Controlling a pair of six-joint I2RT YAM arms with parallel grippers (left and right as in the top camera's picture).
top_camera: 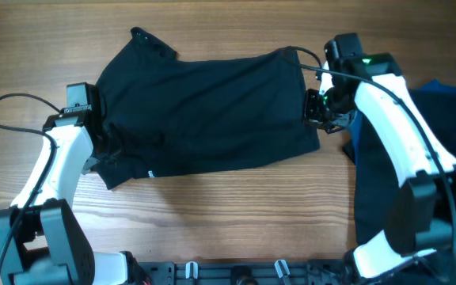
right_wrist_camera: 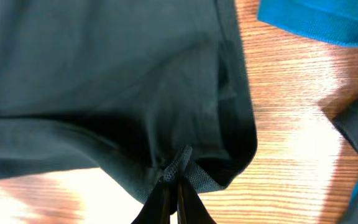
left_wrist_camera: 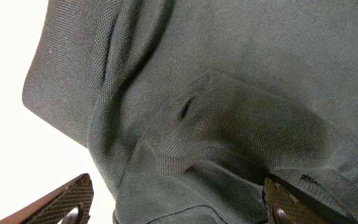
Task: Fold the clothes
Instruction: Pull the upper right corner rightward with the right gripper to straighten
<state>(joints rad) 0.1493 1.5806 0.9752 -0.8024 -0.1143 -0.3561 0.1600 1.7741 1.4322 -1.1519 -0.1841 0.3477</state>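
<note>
shirt (top_camera: 212,111), black and short-sleeved, lies spread across the middle of the table (top_camera: 236,222), held at one edge. the right gripper (right_wrist_camera: 178,182) is closed tight, its two fingers pressed together on a small pinch of the shirt's edge. in the right wrist view the cloth bunches into a little peak just where the tips meet, and folds run away from it toward 10 and 12 o'clock. seen from overhead, that pinch sits at the shirt's 3 o'clock edge. the left gripper (left_wrist_camera: 179,208) stands wide open, holding nothing. its two ribbed fingers (left_wrist_camera: 61,205) show at the bottom corners of the left wrist view, with rumpled shirt cloth lying between them. from overhead it is at the shirt's 8 o'clock side, by the crumpled part. outward from there, a sleeve (top_camera: 145,38) points to 11 o'clock, and a small white print (top_camera: 150,174) marks the edge at 7 o'clock. a dark blue cloth (top_camera: 450,103) lies at the table's 3 o'clock edge, just beside the right gripper, with a strip of bare wood between it and the shirt in the right wrist view. a black cable (top_camera: 6,107) loops out at the table's 9 o'clock side.
</note>
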